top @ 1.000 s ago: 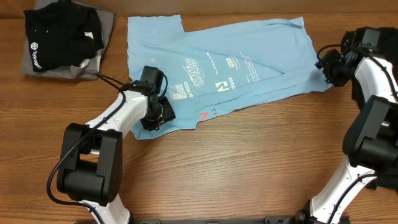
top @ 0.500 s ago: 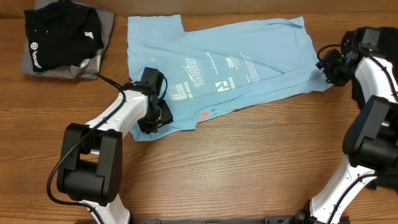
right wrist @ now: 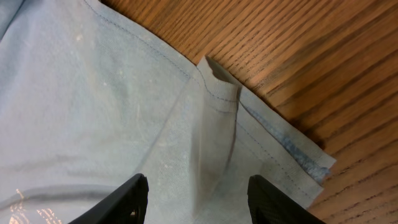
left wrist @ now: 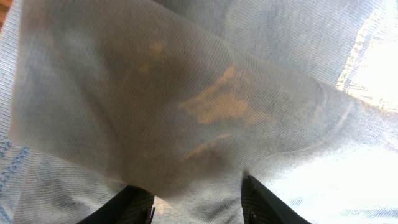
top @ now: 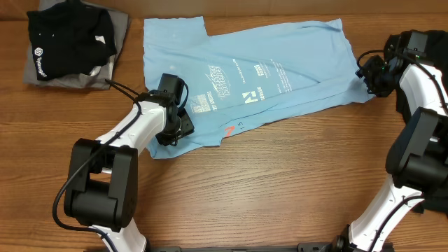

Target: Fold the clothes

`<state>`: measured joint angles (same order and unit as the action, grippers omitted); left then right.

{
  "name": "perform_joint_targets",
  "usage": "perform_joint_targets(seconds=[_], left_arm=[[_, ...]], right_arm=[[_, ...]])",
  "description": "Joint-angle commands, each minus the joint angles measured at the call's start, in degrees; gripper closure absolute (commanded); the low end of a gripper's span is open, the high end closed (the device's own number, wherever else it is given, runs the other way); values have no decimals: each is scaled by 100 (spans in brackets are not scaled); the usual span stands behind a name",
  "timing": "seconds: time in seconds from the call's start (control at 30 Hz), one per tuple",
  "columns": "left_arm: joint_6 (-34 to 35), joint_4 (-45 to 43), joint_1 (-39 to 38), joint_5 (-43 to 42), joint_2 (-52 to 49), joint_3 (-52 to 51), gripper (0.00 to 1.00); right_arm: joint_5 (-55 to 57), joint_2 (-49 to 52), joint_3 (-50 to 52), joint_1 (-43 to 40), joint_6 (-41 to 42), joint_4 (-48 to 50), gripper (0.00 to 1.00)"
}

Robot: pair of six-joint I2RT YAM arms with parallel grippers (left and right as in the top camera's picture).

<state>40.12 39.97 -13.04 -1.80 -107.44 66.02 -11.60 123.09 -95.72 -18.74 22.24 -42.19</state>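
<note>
The light blue T-shirt point(top: 280, 49) lies spread on the wooden table, white lettering and a red mark point(top: 228, 131) facing up. My left gripper point(top: 175, 128) is low on the shirt's lower left corner. In the left wrist view its fingers point(left wrist: 261, 202) stand apart, with bunched blue cloth point(left wrist: 205, 112) rising between and ahead of them. My right gripper point(top: 369, 75) is open over a corner of the shirt's bottom hem. In the right wrist view its fingers point(right wrist: 134, 199) straddle a small raised fold of cloth point(right wrist: 219, 93) beside the stitched hem point(right wrist: 305, 158).
A stack of black T-shirts point(top: 70, 35) on grey cloth point(top: 120, 28) sits at the far left corner. Something dark point(top: 401, 105) lies at the right edge, mostly hidden behind the right arm. Bare wood point(top: 266, 189) runs along the front of the table.
My left gripper shifted slightly on the shirt. The right arm has not moved.
</note>
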Motion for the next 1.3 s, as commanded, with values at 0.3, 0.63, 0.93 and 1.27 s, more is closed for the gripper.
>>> perform_joint_targets(seconds=[0.3,0.63,0.93,1.27], left_arm=[[-179,-17,0,240,-79,129,66],[-334,-293,0,243,-79,136,96],[-420,-656,0,245,-76,173,96],[-385,-321,0,203,-79,389,96]], right_arm=[[46,31,-98,11,-22,2,45],[66,31,-98,11,-22,7,45],[66,31,-98,11,-22,4,45],[66,33,-98,11,-22,2,45]])
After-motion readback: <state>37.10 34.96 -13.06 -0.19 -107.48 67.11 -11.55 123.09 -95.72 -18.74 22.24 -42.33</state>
